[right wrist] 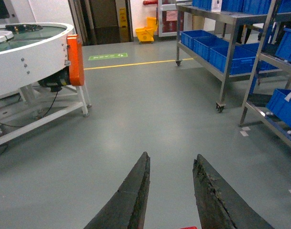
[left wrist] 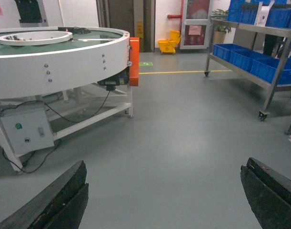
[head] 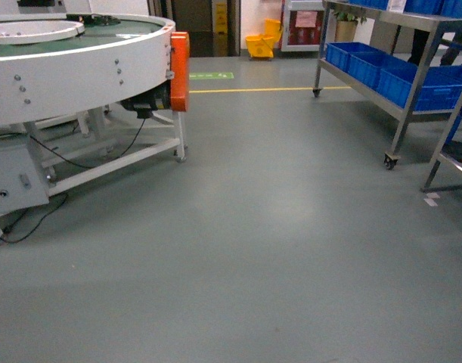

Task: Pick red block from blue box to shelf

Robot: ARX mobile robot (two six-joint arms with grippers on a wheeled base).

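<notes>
A sliver of the red block (right wrist: pixel 188 227) shows at the bottom edge of the right wrist view, between the bases of my right gripper's fingers. My right gripper (right wrist: pixel 172 155) is narrowed on it and held above the grey floor. My left gripper (left wrist: pixel 165 164) is wide open with only floor between its fingers. The shelf (head: pixel 401 112) is a steel rack on castors at the right, also seen in the left wrist view (left wrist: pixel 266 82) and the right wrist view (right wrist: pixel 225 71). The blue box is out of view. Neither gripper shows in the head view.
Dark blue crates (head: pixel 412 79) fill the shelf's lower tier. A second rack (right wrist: pixel 274 121) with a blue crate stands nearer on the right. A round white conveyor table (head: pixel 79 64) with an orange panel (head: pixel 179 69) and floor cables stands left. A yellow mop bucket (head: pixel 261 44) is far back.
</notes>
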